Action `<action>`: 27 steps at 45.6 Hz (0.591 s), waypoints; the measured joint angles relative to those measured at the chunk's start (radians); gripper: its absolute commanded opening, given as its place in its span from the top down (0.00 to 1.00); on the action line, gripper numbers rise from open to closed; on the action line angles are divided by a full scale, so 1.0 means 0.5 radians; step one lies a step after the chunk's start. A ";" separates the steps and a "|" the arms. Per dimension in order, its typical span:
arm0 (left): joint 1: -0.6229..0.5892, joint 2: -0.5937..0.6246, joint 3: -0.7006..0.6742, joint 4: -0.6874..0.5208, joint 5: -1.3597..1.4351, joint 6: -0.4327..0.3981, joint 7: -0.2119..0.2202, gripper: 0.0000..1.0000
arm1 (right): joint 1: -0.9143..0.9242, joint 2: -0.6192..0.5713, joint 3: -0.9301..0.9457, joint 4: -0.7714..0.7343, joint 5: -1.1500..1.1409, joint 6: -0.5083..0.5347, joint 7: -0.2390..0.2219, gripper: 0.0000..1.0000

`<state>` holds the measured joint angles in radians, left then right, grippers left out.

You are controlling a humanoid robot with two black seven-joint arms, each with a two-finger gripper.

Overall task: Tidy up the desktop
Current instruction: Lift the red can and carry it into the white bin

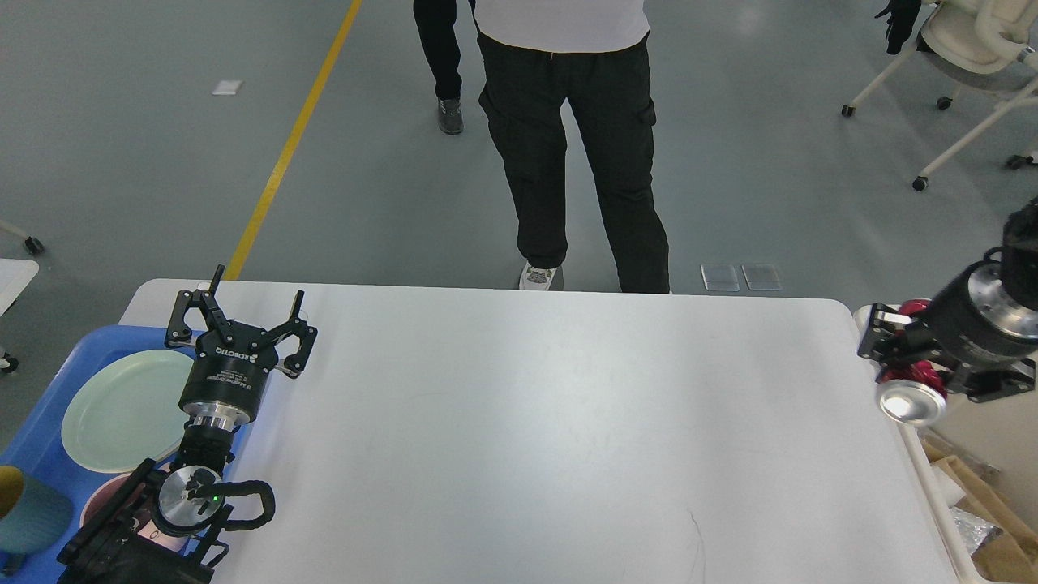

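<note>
The smooth matte white desktop (519,422), rectangular with rounded corners, fills much of the lower half of the view. At its left edge the left gripper (243,312) spreads its fingers, holding nothing. At its right edge the right gripper (912,361) clamps a shiny red can (912,389).

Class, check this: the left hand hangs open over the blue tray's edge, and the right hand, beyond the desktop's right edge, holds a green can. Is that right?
One error: the head view shows the can is red with a silver end, not green. The rest stands: left hand open by the tray, right hand off the desktop.
</note>
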<state>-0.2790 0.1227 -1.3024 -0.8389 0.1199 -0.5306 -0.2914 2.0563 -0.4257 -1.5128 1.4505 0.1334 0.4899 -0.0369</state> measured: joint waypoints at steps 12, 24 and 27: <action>0.000 0.000 0.000 0.000 0.000 0.000 0.000 0.04 | -0.942 -0.483 0.213 -0.981 -0.016 -0.051 -0.003 1.00; 0.000 0.000 0.000 0.000 0.000 0.000 0.000 0.04 | -2.189 -0.468 0.987 -2.042 -0.012 -0.199 0.000 1.00; 0.000 0.000 0.000 0.000 0.000 0.000 0.000 0.04 | -2.453 -0.361 1.112 -2.235 -0.011 -0.332 0.000 1.00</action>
<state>-0.2791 0.1227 -1.3023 -0.8390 0.1198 -0.5306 -0.2914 0.8300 -0.6063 -0.9570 0.3330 0.1277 0.3239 -0.0368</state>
